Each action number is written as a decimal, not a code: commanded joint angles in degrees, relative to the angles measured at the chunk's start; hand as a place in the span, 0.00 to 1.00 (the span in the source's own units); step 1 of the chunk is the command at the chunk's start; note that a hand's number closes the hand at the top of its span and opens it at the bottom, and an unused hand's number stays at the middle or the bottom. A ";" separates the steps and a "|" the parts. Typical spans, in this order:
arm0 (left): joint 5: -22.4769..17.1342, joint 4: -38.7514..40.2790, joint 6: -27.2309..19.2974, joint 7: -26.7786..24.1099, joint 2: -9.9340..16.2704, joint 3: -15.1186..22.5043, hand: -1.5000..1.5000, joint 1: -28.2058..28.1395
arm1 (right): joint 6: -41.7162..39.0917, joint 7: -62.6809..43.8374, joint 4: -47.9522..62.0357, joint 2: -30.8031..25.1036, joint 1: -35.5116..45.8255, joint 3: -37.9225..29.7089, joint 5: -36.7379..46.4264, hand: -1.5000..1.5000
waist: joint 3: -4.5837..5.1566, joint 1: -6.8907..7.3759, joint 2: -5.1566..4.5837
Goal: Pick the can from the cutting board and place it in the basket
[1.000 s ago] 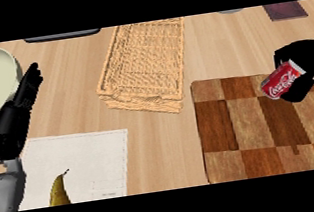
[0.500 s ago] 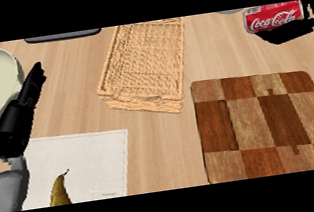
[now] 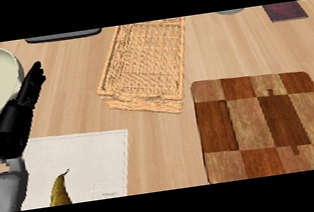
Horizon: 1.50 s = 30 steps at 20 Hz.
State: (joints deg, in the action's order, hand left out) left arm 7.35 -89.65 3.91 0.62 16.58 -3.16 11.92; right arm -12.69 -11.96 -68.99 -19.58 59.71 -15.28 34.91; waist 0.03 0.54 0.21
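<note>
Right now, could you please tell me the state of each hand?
Left hand: open, fingers straight, holding nothing, at the left edge.
Right hand: not in view.

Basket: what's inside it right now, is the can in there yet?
Nothing shows inside the basket; its woven bottom is bare, and no can is visible anywhere in the head view. The cutting board is bare too.

A checkered wooden cutting board (image 3: 266,115) lies flat with nothing on it. Just beside its upper-left corner lies a long pale wicker basket (image 3: 144,64), slightly tilted; the can shows nowhere.
</note>
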 commanded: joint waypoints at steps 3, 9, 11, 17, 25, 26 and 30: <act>-0.71 -0.86 1.34 -0.60 0.05 -0.31 0.50 -1.29 | -4.08 -8.60 4.20 3.18 13.23 2.18 -2.51 1.00 | 0.03 0.59 -0.24; -1.52 -0.25 2.39 0.99 1.01 -1.67 0.50 1.49 | -1.23 -16.00 13.18 8.72 23.17 4.42 -0.66 1.00 | 0.05 1.17 -0.45; -0.23 1.86 2.10 -2.57 0.64 -1.40 0.50 0.23 | -0.64 -14.04 17.81 7.60 24.07 3.06 -1.27 1.00 | 0.04 0.80 -0.53; -0.39 1.67 2.36 -2.85 0.46 -1.73 0.50 1.08 | 0.04 -16.56 24.59 12.57 27.23 5.28 -0.41 1.00 | 0.04 0.76 -0.51; -0.43 1.05 2.43 -0.99 0.05 -1.86 0.50 1.51 | -2.75 -20.03 33.38 14.04 28.35 9.74 3.93 1.00 | 0.04 0.67 -0.52; 1.58 1.05 0.66 -0.05 -1.55 -0.09 0.50 2.15 | -5.28 -19.54 34.38 12.05 29.92 10.54 4.70 1.00 | 0.04 0.56 -0.56; 2.49 -0.30 0.18 -0.96 -1.62 -0.01 0.50 -0.17 | -7.60 -20.10 36.37 10.63 31.55 13.48 7.98 1.00 | 0.03 0.64 -0.48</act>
State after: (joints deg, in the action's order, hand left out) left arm 7.92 -89.80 5.46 0.49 16.08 -4.33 12.73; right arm -18.73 -31.56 -34.66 -8.54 90.09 -4.60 40.01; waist 0.06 1.33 -0.28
